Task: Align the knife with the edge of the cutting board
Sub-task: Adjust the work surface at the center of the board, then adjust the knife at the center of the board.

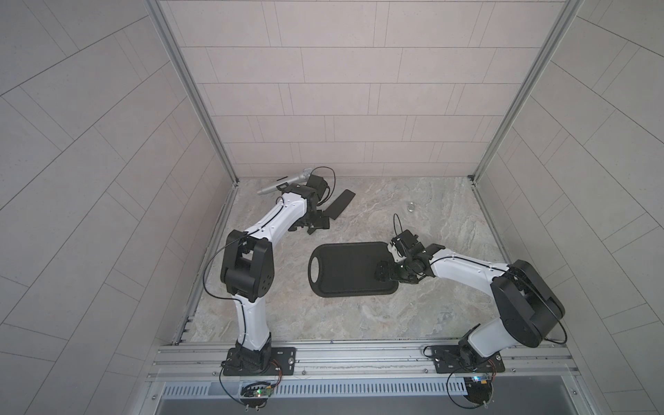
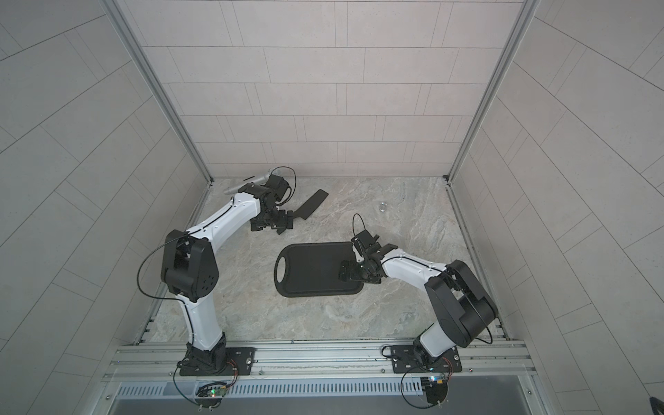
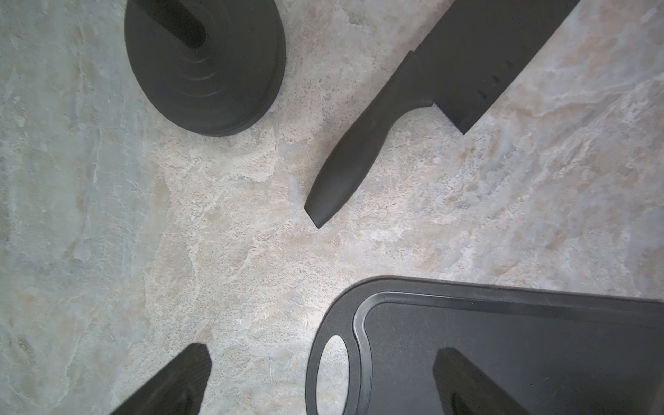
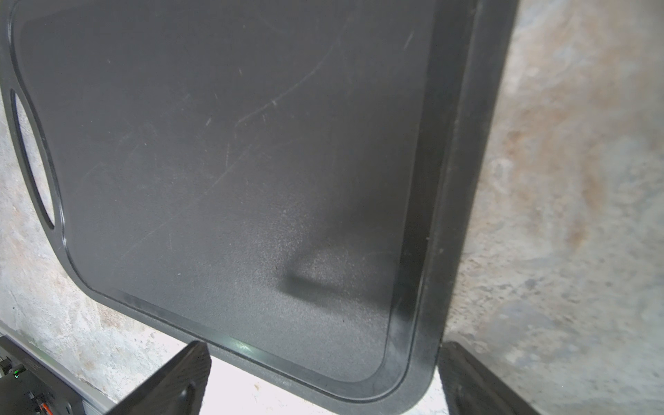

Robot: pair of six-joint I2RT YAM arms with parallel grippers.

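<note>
Marbled tabletop (image 1: 359, 323) holds the knife (image 1: 341, 204) far-left, apart from the board (image 1: 345, 269), lying diagonally with its handle toward the left gripper (image 1: 312, 225), the nearer one, jaws spread wide above it. Equally spread, the right gripper (image 1: 383, 273) hangs over the board's right end.

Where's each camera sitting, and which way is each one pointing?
Top views: overhead, looking down and forward at the tabletop; left arm, right arm show.
Left wrist: on the left arm, facing down at the knife and microphone stand; open left end effector.
Right wrist: facing down onto the cutting board; open right end effector.
Both wrist views share the cutting board.
</note>
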